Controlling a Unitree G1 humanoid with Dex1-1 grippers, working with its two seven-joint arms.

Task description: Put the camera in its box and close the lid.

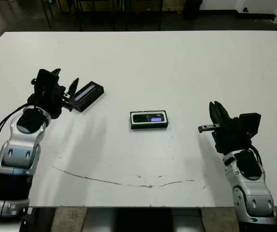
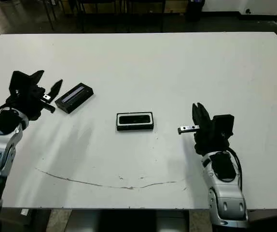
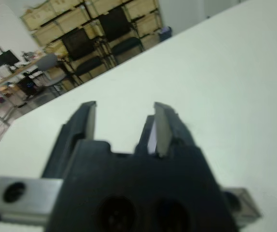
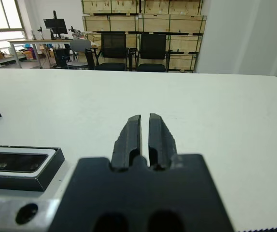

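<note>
The box (image 1: pixel 149 126) sits at the table's middle, with black walls and a white lining. Inside it lies the black camera (image 1: pixel 148 118), its bluish-purple patch facing up. The black lid (image 1: pixel 88 95), pale stripe up, rests on the table to the left of the box. My left gripper (image 1: pixel 65 81) is open just left of the lid, one fingertip (image 1: pixel 74 85) close to the lid's end, and holds nothing. My right gripper (image 1: pixel 216 110) is shut and empty, to the right of the box. The right wrist view shows the box (image 4: pixel 22 174) off to the side of its fingers (image 4: pixel 133 133).
A thin dark scuff line (image 1: pixel 104 180) runs across the white table (image 1: pixel 177 63) near its front edge. Chairs (image 4: pixel 129 50) and stacked crates stand beyond the far edge.
</note>
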